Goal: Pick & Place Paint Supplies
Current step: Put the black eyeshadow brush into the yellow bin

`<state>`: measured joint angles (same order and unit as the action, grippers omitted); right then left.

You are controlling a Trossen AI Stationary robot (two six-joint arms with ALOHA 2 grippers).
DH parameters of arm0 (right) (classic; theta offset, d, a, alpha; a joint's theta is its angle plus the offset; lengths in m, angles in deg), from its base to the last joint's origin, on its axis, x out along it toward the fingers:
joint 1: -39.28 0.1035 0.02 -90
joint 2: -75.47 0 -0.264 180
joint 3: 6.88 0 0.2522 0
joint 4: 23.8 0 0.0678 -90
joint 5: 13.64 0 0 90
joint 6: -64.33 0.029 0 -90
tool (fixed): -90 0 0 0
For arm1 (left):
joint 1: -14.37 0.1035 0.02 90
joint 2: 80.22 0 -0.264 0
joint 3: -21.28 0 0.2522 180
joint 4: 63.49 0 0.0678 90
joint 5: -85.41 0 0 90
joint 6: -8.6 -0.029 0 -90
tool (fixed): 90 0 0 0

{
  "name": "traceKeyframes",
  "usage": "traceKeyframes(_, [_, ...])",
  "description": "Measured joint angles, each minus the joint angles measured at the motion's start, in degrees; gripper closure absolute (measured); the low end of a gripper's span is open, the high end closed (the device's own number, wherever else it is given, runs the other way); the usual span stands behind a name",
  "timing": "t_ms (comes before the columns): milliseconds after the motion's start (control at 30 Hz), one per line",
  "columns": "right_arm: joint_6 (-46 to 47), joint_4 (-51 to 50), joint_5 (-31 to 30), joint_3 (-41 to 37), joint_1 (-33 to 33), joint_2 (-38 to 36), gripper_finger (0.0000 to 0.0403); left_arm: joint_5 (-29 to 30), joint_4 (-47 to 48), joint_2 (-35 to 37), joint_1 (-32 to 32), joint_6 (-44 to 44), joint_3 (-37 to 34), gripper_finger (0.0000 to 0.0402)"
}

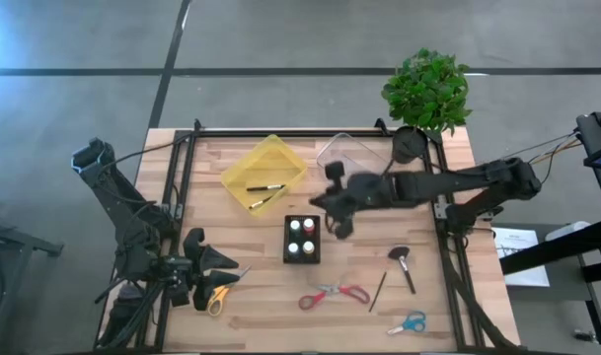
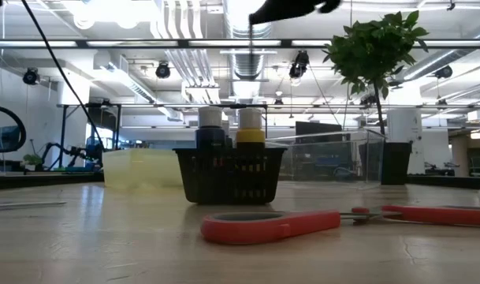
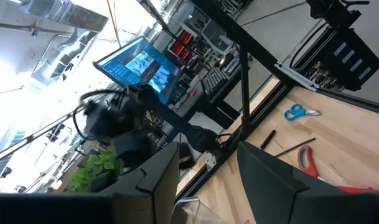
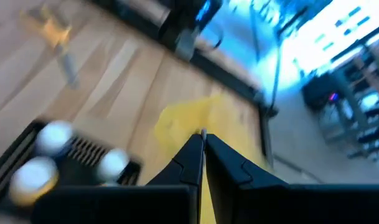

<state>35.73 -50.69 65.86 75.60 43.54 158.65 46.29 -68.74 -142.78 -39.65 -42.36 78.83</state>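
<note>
My right gripper (image 1: 336, 219) hovers well above the table's middle, beside the black basket (image 1: 301, 240) of paint bottles, and is shut on a thin brush (image 2: 250, 30). My left gripper (image 1: 203, 264) waits open and level at the near left, next to the yellow-handled scissors (image 1: 217, 298). The yellow bin (image 1: 263, 173) at the far left holds two dark brushes. On the near table lie the red scissors (image 1: 335, 294), a thin brush (image 1: 378, 291), a wide-bristled brush (image 1: 404, 264) and the blue scissors (image 1: 409, 322). My right gripper pinches a thin brush between its two shut fingers; only a small tip (image 4: 203, 132) shows past the fingertips in the wrist view. In the low view the thin stick hangs down below the gripper, clear of the basket and the table.
A clear box (image 1: 349, 153) stands at the far middle, beside a potted plant (image 1: 428, 91) at the far right corner. A black frame (image 1: 187, 168) runs along the table's left, far and right edges. Bare wood lies between the basket and the left gripper.
</note>
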Motion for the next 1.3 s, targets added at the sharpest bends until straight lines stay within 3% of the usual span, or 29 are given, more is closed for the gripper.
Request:
traceKeyframes(267, [-3.7, 21.9, 10.5, -5.0, -9.2, 5.3, 0.0395, 0.1, 0.0, 0.0, 0.0, 0.4, 0.0, 0.0231])
traceKeyframes(467, [-6.3, 30.1, 12.1, -5.5, -12.9, 11.9, 0.0395, 0.1, 0.1, 0.0, 0.5, 0.4, 0.0, 0.0231])
traceKeyframes(733, [-9.2, 29.4, 11.8, 3.4, -15.9, 22.2, 0.0395, 0.1, 0.6, 0.0, 1.4, 1.4, -0.1, 0.0231])
traceKeyframes(1033, [-12.1, 17.4, 7.4, 19.0, -16.7, 34.3, 0.0395, 3.0, 2.6, 0.0, 1.6, 1.9, -0.1, 0.0231])
traceKeyframes(1300, [-12.7, 10.3, 5.3, 24.9, -17.0, 37.7, 0.0395, 5.3, 4.0, 0.0, 1.6, 2.6, -0.1, 0.0231])
